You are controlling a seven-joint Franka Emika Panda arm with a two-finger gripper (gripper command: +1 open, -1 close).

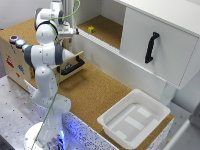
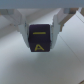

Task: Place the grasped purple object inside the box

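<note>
Since the cube (image 2: pixel 41 38) looks small, stiff and light, the jaws grip it firmly on two opposite flat sides; the box (image 1: pixel 111 124) waits well apart.

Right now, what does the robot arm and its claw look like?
The arm is made of rounded white segments with dark grey bands at the joints, rising from a round white base beside the cork-topped table. A thin green cable loops from its upper part down along the body. In the wrist view, the claw shows pale whitish-grey fingers. No markings are readable on the arm or claw.
</note>
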